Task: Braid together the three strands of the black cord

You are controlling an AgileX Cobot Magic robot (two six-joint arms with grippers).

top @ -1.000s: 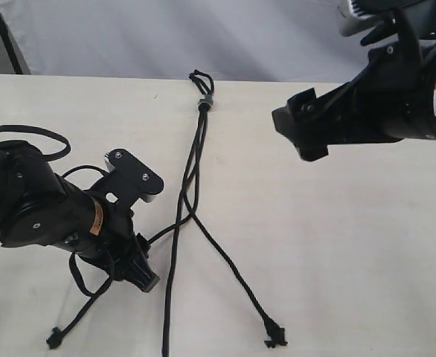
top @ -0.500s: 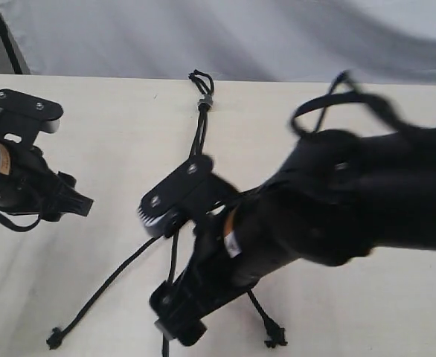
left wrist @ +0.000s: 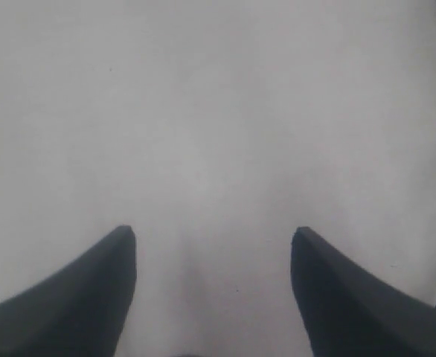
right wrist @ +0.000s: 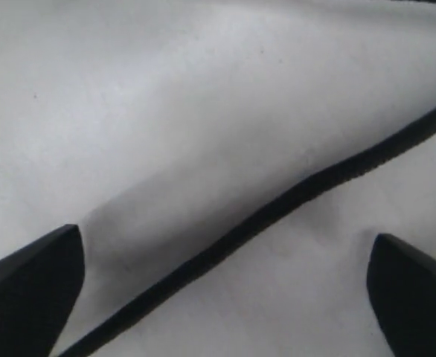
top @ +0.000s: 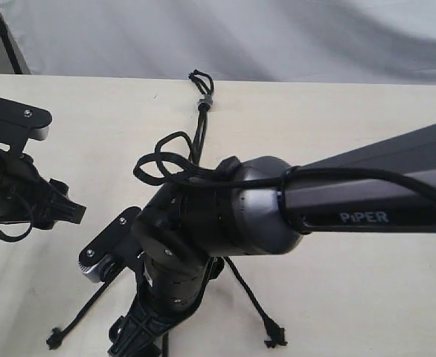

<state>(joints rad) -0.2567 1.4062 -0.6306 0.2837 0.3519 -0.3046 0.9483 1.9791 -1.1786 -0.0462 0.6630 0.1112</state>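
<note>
Jaws of both grippers are spread: the right gripper (right wrist: 224, 236) is held over a black strand (right wrist: 277, 202), the left gripper (left wrist: 212, 231) over the table (left wrist: 203, 89).

Matte black cord (top: 201, 123), cream table (top: 352, 297)

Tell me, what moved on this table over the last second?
The left gripper pulled back leftward, away from the black cord, and is open over the table. The right gripper swung in from the far right, down over the near part of the cord. It is open, with one strand between its jaws, ungripped. The grey band and two visible knotted tips stayed put.
</note>
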